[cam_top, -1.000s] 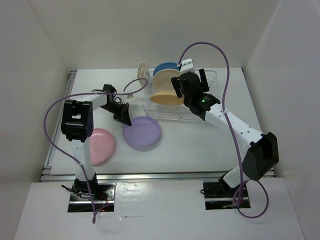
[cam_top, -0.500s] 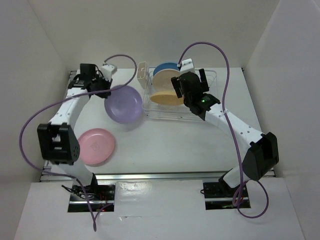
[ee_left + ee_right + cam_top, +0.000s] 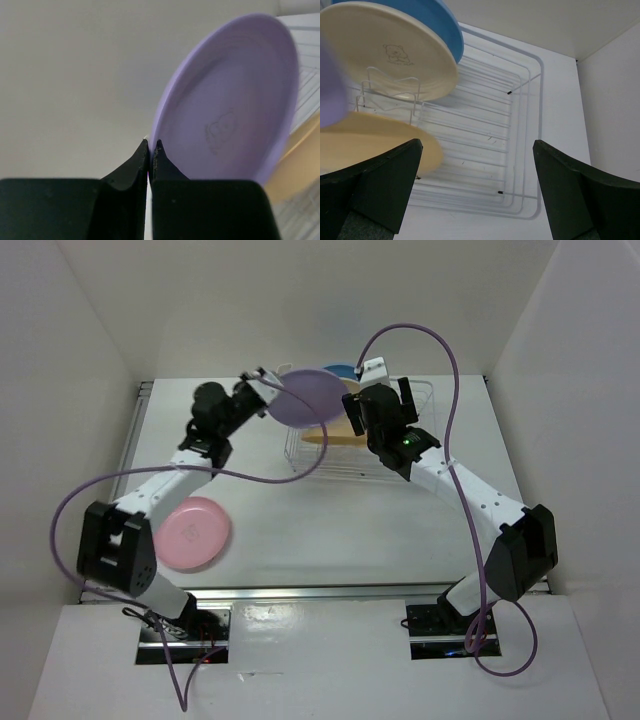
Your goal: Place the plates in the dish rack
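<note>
**Left arm.** It reaches far and right across the table (image 3: 350, 520) with the wrist raised. The left gripper (image 3: 150, 146) has its jaws nearly closed, pinching the rim of the purple plate (image 3: 235, 100). Only a hairline gap shows between the tips. The plate is off the table, held on edge and tilted. In the top view it hangs over the far-left end of the dish rack (image 3: 425, 400) and covers part of the plates standing there. That view is motion-blurred at the plate, so I cannot tell whether it touches the rack wires.

**Right arm.** The right gripper (image 3: 477, 145) hovers above the rack, roughly over its middle. Its jaws are wide apart with nothing between them, and the wire floor of the rack shows through the gap.

**Rack contents (right wrist view).**
- The blue plate (image 3: 440, 25) stands on edge, farthest back.
- The cream plate (image 3: 385, 50) is just beside it on the near side, held between wire uprights. A small bear print is visible on its face.
- The yellow-orange plate (image 3: 375, 145) is nearest of the three and leans flatter than the others.

All three sit in the left half of the rack.

**Table.** The pink plate (image 3: 190, 532) lies flat at near left, well apart from the rack and just beside the left arm's lower link. A purple cable (image 3: 450, 360) loops above the right arm.
</note>
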Motion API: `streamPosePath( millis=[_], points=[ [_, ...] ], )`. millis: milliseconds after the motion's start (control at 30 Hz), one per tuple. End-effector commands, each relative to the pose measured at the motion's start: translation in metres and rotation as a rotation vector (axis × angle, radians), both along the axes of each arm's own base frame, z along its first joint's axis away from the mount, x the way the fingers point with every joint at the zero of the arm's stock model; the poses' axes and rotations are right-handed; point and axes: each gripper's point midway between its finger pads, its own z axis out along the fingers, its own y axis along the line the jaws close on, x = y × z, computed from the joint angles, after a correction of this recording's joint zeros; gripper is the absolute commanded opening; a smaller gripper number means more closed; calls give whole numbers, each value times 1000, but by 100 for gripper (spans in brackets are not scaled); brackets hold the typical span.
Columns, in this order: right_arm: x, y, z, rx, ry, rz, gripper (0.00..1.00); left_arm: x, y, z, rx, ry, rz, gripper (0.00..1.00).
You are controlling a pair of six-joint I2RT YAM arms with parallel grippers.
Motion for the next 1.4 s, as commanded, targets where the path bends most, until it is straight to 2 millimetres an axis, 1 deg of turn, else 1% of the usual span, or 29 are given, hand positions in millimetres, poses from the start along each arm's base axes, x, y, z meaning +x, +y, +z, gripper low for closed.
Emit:
streamPosePath(
  millis=[0,33,67,133,167,200,233,267,300,333,433,467,533,700,733,833,867,900,933,967,1000,1033,1067,1133,1167,1233,1267,1333,1367],
  points=[
    [-2,-4,27,60,-75,-8,100,0,-50,32,78,-381,-63,0],
    [-4,-7,32,63,-86,-18,100,2,-54,33,43,-416,-53,0],
    [-5,-8,26,55,-75,-18,100,10,-58,34,14,-461,-51,0],
    [-10,-11,26,52,-71,-18,100,20,-71,29,34,-454,-84,0],
    [-10,-11,21,46,-62,-18,100,24,-73,41,26,-478,-81,0],
    [-11,-13,19,38,-55,-26,100,32,-76,33,27,-474,-82,0],
    [-13,-16,18,28,-46,-35,100,35,-79,34,30,-475,-92,0],
    [-13,-15,17,37,-48,-37,100,37,-82,43,37,-495,-96,0],
    [-14,-18,16,27,-39,-46,100,40,-83,43,37,-496,-96,0],
    [-14,-18,16,27,-39,-46,100,44,-86,36,51,-495,-106,0],
    [-14,-18,16,27,-39,-46,100,47,-89,34,65,-491,-114,0],
    [-14,-18,16,27,-39,-46,100,49,-92,27,74,-475,-129,0],
    [-13,-17,11,21,-31,-46,100,48,-93,26,75,-477,-138,0],
    [-13,-18,12,18,-33,-55,100,50,-96,9,82,-434,-154,0],
    [-13,-18,12,18,-33,-55,100,50,-96,9,82,-434,-154,0],
    [-13,-19,8,13,-25,-55,100,54,-95,-7,98,-407,-144,0],
    [-13,-19,8,13,-25,-55,100,56,-94,-9,107,-402,-132,0],
    [-13,-18,8,21,-26,-57,100,58,-95,-21,114,-382,-135,0],
    [-13,-18,8,21,-26,-57,100,60,-93,-23,115,-371,-125,0],
    [-13,-18,8,21,-26,-57,100,65,-95,-36,129,-354,-126,0],
    [-13,-18,8,21,-26,-57,100,65,-95,-40,141,-346,-126,0],
    [-13,-18,8,21,-26,-57,100,69,-94,-48,144,-329,-116,0],
    [-13,-18,8,21,-26,-57,100,69,-94,-48,144,-329,-116,0],
    [-14,-19,4,16,-19,-57,100,73,-96,-63,154,-299,-120,0],
    [-14,-19,4,16,-19,-57,100,74,-96,-65,158,-289,-122,0],
    [-14,-20,4,13,-21,-66,100,78,-96,-78,164,-267,-114,0],
    [-14,-20,4,13,-21,-66,100,78,-96,-78,164,-267,-114,0],
    [-15,-25,-1,11,-7,-78,100,77,-100,-91,171,-239,-117,0],
    [-15,-25,-1,11,-7,-78,100,78,-100,-93,175,-228,-119,0]
  ],
)
